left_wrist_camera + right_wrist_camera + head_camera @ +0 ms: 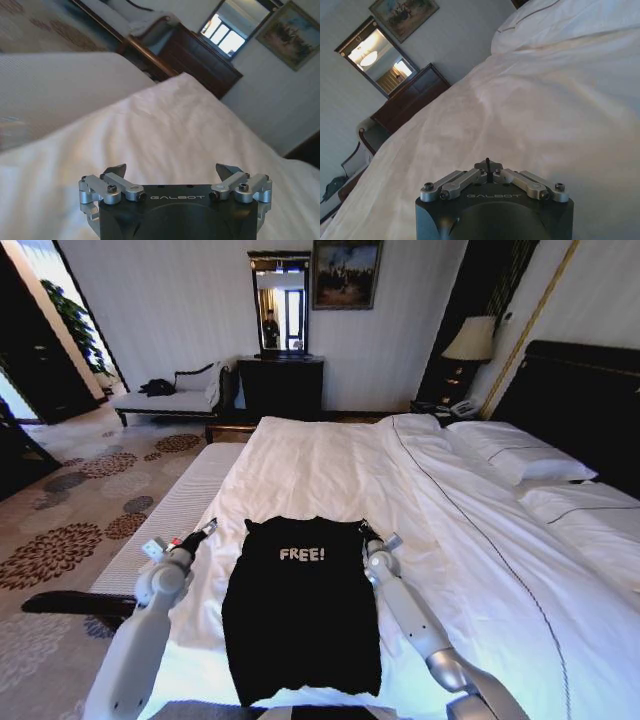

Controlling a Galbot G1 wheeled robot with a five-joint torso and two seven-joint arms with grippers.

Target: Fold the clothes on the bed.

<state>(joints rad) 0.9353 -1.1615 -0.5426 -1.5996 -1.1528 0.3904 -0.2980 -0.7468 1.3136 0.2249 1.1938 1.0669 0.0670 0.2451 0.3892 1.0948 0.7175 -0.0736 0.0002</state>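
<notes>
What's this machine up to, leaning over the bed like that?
It is a two-armed robot folding a black T-shirt lettered "FREE!" that lies on the white bed. The shirt still lies spread flat at its full width. The left gripper hangs with its fingers spread, just off the shirt's top left corner. The right gripper is shut at the top right corner; whether it pinches the fabric I cannot tell.

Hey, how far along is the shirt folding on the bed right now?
Not begun: the black T-shirt lies on the bed spread flat at its full width. The right gripper, jaws shut, sits at its top corner; the left gripper, jaws open, is beside it. All the folding is left.
</notes>
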